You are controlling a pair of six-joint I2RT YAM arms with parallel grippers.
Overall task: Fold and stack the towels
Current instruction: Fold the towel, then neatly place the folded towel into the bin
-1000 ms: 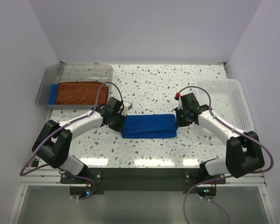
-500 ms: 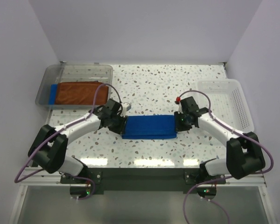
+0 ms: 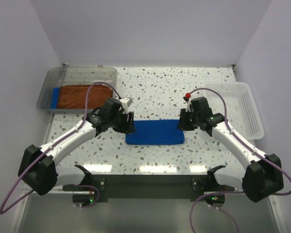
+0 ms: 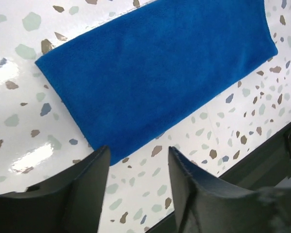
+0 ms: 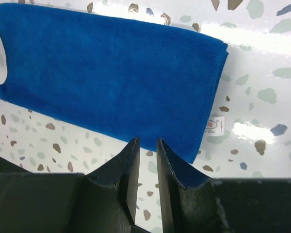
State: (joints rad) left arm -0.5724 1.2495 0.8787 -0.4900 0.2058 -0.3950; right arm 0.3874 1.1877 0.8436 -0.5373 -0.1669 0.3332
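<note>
A bright blue towel [image 3: 154,132] lies folded into a long flat strip on the speckled table, between both arms. My left gripper [image 3: 128,121] hovers over its left end, open, with nothing between the fingers; in the left wrist view the gripper [image 4: 138,153] is just off the towel [image 4: 155,68]. Above the towel's right end, my right gripper [image 3: 183,120] holds nothing. Its wrist view shows the gripper [image 5: 148,141] with jaws a narrow gap apart over the towel [image 5: 111,73] edge. A rust-brown towel [image 3: 82,96] lies folded on a blue one [image 3: 55,97] in the tray.
The clear plastic tray [image 3: 48,87] sits at the back left. A white mesh basket [image 3: 242,107] stands at the right edge. A small white label [image 5: 214,125] pokes out from the blue towel's corner. The table's dark front edge runs in front of both grippers.
Both grippers have let go of the blue towel's ends and risen off it, the left opening wider. The towel now lies flat and free.
</note>
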